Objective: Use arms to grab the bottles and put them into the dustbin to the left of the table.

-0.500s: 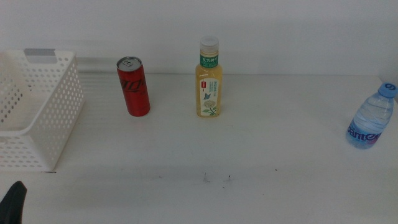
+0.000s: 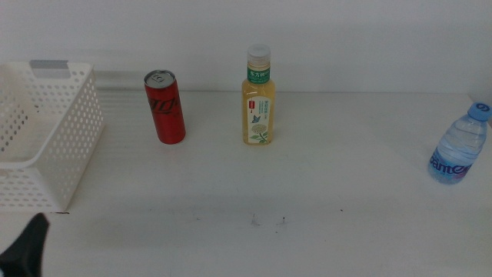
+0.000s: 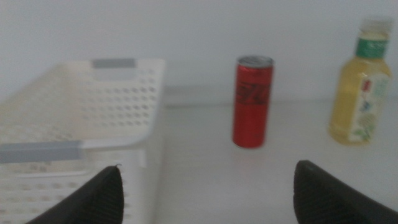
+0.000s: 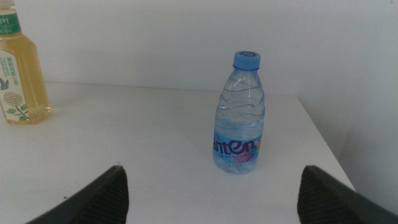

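left end effector [image 3: 208, 193] apart | right end effector [image 4: 211, 193] apart | water bottle [image 4: 239, 115] label "anten", partly legible

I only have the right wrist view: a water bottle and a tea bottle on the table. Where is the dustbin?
Observer: The dustbin stands at the left end of the table, seen in the middle view.
Operator: Any third container?
Observer: Yes, a red can stands upright between the dustbin and the tea bottle, touching neither.
Operator: Where is the left gripper?
Observer: The left gripper is open and faces the can and the dustbin. The middle view shows only its tip, at the bottom left corner.
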`<state>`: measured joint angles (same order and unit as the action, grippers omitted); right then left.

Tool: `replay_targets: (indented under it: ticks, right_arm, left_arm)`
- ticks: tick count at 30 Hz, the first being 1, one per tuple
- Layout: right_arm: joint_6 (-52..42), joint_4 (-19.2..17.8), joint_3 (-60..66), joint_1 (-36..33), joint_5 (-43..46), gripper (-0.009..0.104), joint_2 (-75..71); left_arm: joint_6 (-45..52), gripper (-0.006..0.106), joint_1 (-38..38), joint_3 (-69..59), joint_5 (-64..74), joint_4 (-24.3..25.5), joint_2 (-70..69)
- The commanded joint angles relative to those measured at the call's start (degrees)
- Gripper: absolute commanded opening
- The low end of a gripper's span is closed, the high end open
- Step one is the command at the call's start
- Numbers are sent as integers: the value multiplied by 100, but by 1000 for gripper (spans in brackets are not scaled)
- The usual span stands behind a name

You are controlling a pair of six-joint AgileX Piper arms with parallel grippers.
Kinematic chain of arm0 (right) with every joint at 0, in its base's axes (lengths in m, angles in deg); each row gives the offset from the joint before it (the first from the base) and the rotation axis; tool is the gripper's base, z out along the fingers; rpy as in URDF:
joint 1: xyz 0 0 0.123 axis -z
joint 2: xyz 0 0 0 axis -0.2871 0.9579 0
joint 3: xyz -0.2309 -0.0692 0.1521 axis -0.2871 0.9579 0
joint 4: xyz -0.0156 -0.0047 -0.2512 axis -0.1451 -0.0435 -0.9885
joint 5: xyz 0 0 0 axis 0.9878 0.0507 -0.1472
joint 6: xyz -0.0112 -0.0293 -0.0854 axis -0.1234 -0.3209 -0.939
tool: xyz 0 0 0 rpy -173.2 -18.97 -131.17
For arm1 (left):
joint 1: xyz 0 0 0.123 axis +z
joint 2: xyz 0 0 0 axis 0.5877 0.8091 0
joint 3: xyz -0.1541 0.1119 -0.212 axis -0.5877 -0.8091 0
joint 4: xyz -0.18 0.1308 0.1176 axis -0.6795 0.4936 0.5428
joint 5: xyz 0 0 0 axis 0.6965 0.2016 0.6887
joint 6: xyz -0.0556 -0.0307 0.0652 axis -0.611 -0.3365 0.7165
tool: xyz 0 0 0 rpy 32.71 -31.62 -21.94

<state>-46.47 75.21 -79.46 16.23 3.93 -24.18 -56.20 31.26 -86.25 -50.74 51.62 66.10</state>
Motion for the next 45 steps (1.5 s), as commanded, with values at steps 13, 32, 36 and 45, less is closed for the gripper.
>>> replay_targets:
  ticks: [13, 32, 36, 45]
  right_arm:
    - [-30, -15, 22, 46, 73, 90, -28]
    - [-30, -15, 22, 46, 73, 90, -28]
    - [-30, -15, 22, 46, 73, 90, -28]
    - [-30, -15, 22, 46, 73, 90, -28]
  left_arm:
    - [-14, 94, -1313, -2, -2870, -285, 3287]
    - [-64, 94, -1356, -2, -6812, 262, 6748]
    - [-64, 94, -1356, -2, -6957, 402, 7312]
    - [-409, 94, -1356, -2, -6957, 512, 7938]
